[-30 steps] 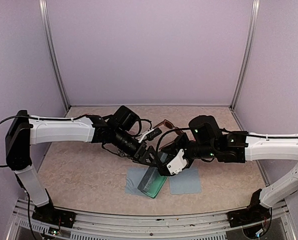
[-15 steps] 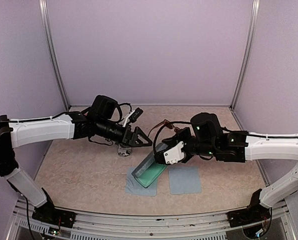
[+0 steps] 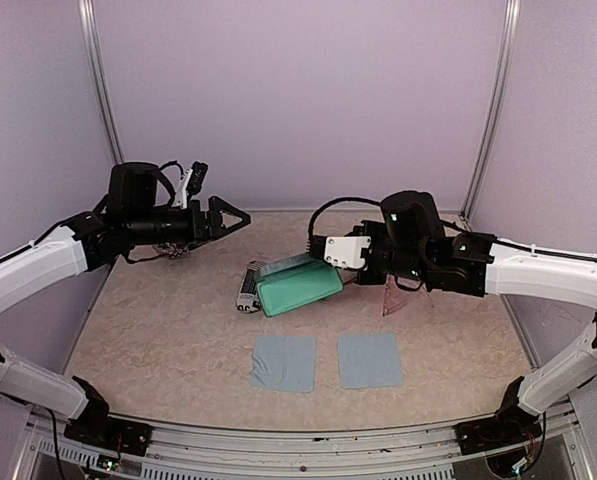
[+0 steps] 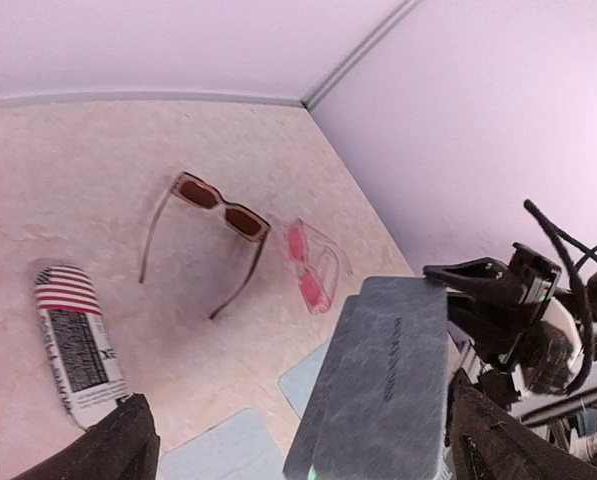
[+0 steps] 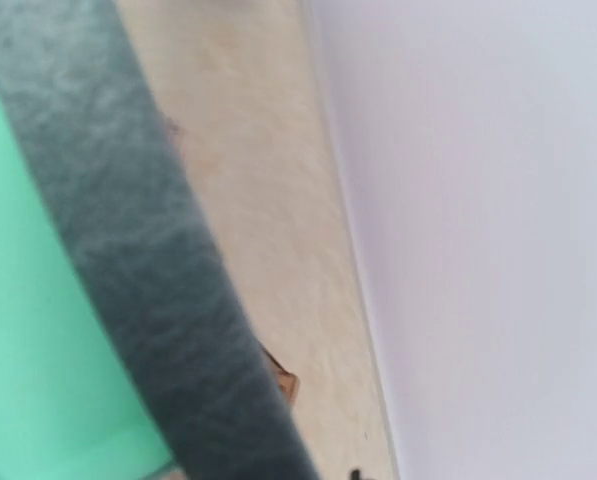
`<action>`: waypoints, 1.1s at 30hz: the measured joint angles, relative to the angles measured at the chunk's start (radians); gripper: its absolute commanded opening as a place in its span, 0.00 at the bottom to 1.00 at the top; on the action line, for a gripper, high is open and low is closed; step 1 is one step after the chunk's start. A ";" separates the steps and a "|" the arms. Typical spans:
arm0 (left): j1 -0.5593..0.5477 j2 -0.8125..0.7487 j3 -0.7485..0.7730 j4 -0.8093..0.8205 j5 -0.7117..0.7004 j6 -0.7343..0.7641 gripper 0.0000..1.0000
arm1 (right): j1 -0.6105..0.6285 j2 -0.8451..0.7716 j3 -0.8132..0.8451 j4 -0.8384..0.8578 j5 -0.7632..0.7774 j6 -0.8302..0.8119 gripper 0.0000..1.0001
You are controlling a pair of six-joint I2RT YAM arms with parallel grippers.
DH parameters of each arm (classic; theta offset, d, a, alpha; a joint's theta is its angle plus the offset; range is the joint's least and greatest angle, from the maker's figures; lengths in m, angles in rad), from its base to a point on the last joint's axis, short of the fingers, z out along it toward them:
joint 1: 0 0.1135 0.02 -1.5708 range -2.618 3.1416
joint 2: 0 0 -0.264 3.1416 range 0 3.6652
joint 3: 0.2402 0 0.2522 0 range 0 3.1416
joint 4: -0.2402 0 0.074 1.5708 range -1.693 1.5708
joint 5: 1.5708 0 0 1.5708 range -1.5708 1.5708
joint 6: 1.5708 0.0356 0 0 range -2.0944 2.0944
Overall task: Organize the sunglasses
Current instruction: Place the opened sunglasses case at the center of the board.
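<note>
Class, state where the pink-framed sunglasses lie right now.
In the left wrist view, the pink-framed sunglasses lie right of centre, immediately right of the brown sunglasses and just beyond the grey case.

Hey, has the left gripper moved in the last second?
Yes. The left gripper has pulled back and leftward, from by the left blue cloth toward the left rear post, jaws open.

Open blue-grey case (image 3: pixel 296 290) showing green lining, striped pouch (image 3: pixel 246 291) just beside it, blue cloth (image 3: pixel 284 362) near second blue cloth (image 3: pixel 370 360), flat on beige desk (image 3: pixel 158 330), lilac walls (image 3: pixel 298 100)
</note>
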 measured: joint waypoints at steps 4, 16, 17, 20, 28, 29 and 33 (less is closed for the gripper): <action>0.051 -0.079 0.000 -0.053 -0.093 0.012 0.99 | -0.032 0.056 0.121 -0.059 0.052 0.167 0.00; 0.166 -0.238 -0.021 -0.179 -0.247 0.048 0.99 | -0.048 0.299 0.272 -0.288 0.072 0.555 0.00; 0.172 -0.245 -0.023 -0.188 -0.251 0.050 0.99 | -0.048 0.314 0.272 -0.304 0.066 0.566 0.00; 0.183 -0.254 -0.032 -0.208 -0.262 0.058 0.99 | -0.048 0.349 0.272 -0.342 0.052 0.584 0.00; 0.193 -0.262 -0.049 -0.232 -0.266 0.068 0.99 | -0.058 0.427 0.282 -0.388 0.045 0.579 0.00; 0.193 -0.262 -0.049 -0.232 -0.266 0.068 0.99 | -0.061 0.437 0.285 -0.391 0.045 0.575 0.00; 0.193 -0.262 -0.050 -0.232 -0.266 0.068 0.99 | -0.082 0.461 0.288 -0.393 0.046 0.553 0.00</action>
